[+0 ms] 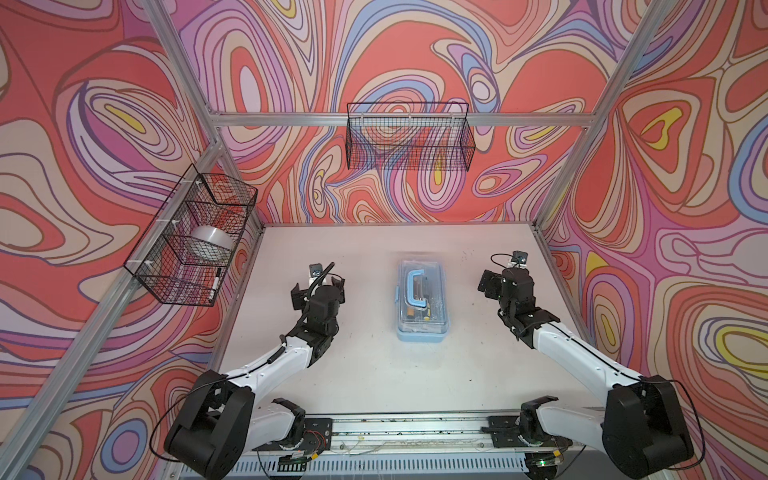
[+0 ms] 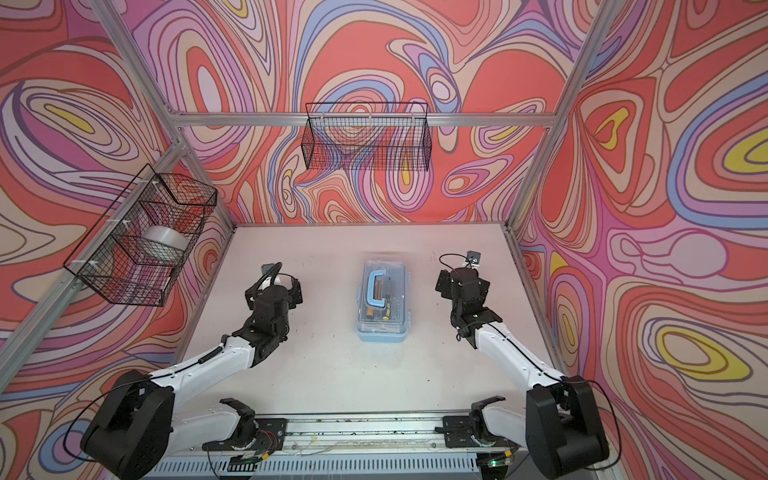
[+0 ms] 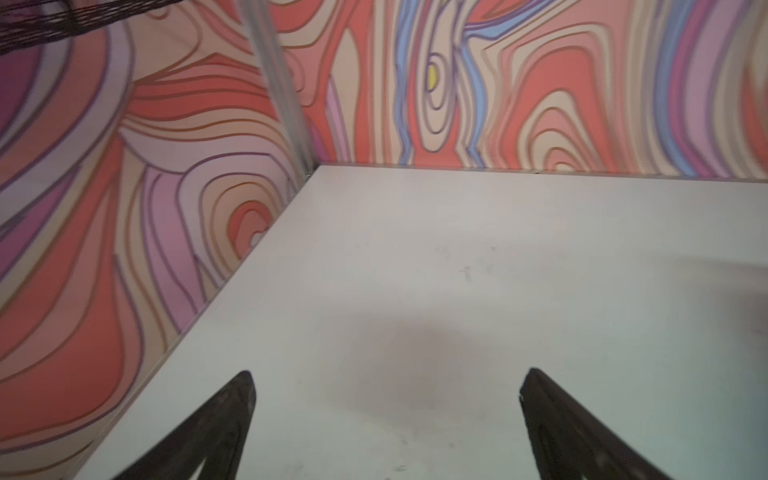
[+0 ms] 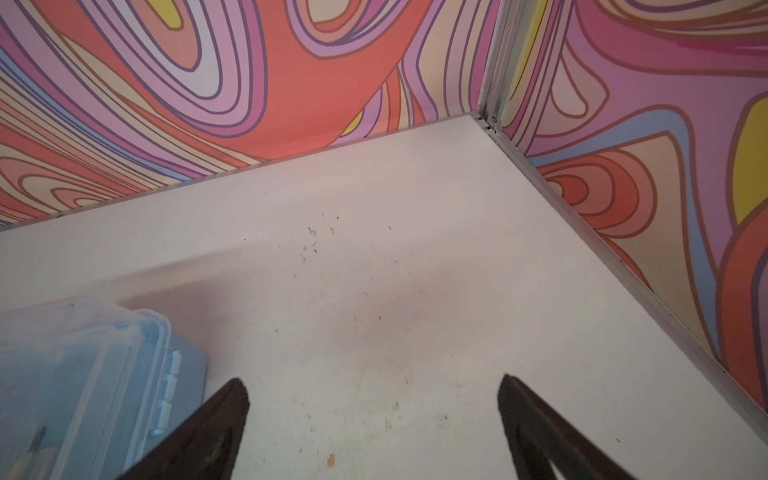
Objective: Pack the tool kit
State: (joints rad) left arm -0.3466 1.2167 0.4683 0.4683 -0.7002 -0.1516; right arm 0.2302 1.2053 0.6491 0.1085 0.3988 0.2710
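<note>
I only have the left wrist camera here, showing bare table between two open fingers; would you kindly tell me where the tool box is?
Observer: The tool box stands mid-table between the two arms, in both top views.
Operator: Thank you. Is it open?
Observer: No, its clear lid is down, and screwdriver handles show through it.
Operator: Good. What is the right gripper doing?
Observer: The right gripper is open and empty, beside the box without touching it.
</note>
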